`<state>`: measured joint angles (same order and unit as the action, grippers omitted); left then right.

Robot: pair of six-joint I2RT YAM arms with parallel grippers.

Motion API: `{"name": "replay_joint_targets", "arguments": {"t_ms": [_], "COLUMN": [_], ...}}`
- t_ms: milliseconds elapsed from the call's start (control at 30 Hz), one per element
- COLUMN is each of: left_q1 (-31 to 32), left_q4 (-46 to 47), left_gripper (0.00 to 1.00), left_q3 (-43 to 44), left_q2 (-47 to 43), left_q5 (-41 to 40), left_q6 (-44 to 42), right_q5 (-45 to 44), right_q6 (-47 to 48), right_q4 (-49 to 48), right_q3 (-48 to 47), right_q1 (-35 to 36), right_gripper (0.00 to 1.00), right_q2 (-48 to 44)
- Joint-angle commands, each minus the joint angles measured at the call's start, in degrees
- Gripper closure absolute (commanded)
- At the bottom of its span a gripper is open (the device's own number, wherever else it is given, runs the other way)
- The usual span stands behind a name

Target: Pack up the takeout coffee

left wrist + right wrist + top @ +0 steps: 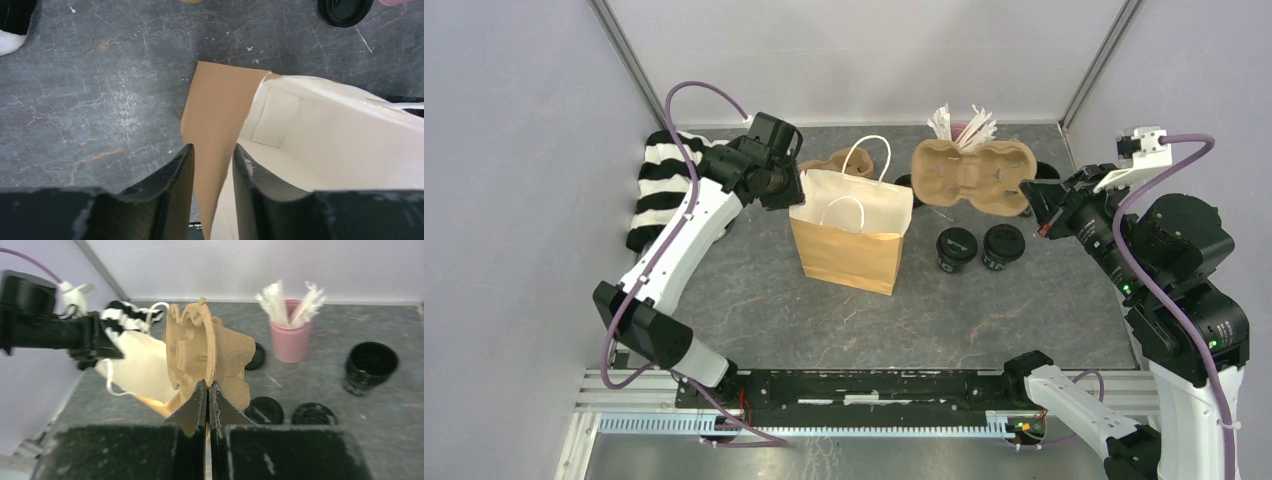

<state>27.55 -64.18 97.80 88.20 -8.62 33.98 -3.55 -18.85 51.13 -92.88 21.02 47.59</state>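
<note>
R gripper (1031,195) is clenching carrier tray (969,170) above desk (744,290). L gripper (210,148) is straddling bag (849,250) edge, grip unclear. Lidded coffee cup (957,247) & second cup (1003,245) are standing side by side on desk by bag.

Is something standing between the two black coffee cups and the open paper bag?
Nothing visible. The table between the coffee cups and the paper bag is bare, and the bag's mouth is open, the left gripper at its rim. The right gripper holds the carrier tray up, beyond the cups.
</note>
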Motion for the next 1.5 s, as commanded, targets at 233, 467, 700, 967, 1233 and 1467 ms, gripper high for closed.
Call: {"name": "replay_joint_targets", "arguments": {"t_ms": [233, 467, 700, 967, 1233, 1467], "left_q1": [0.17, 3.04, 5.42, 7.96, 7.88, 7.87], "left_q4": [11.85, 17.06, 20.33, 20.15, 17.97, 17.7], "left_gripper": [0.81, 0.8, 0.78, 0.75, 0.7, 0.71], "left_q3": [-14.41, -25.28, -28.24, -28.06, -29.41, -30.09], "left_q2": [-13.46, -23.41, -25.83, -26.82, -30.36, -32.2], "left_q5": [2.4, 3.66, 7.28, 6.19, 3.13, 7.23], "left_q6": [8.84, 23.98, 29.94, 30.08, 27.78, 21.93], "right_q5": [24.97, 23.97, 20.97, 7.65, -9.62, -17.06], "right_q6": [-9.51, -8.13, -11.98, -19.86, -28.04, -29.5], "right_q4": [-8.28, -5.83, -3.84, 0.59, 7.94, 11.07], "right_q3": [1.48, 2.18, 2.19, -0.75, -9.08, -18.52], "right_q1": [0.35, 0.3, 1.84, 12.62, 25.47, 32.88], "right_gripper": [1.0, 1.0, 1.0, 1.0, 1.0, 1.0], "right_q2": [6.36, 9.53, 13.4, 18.49, 26.48, 36.2]}}
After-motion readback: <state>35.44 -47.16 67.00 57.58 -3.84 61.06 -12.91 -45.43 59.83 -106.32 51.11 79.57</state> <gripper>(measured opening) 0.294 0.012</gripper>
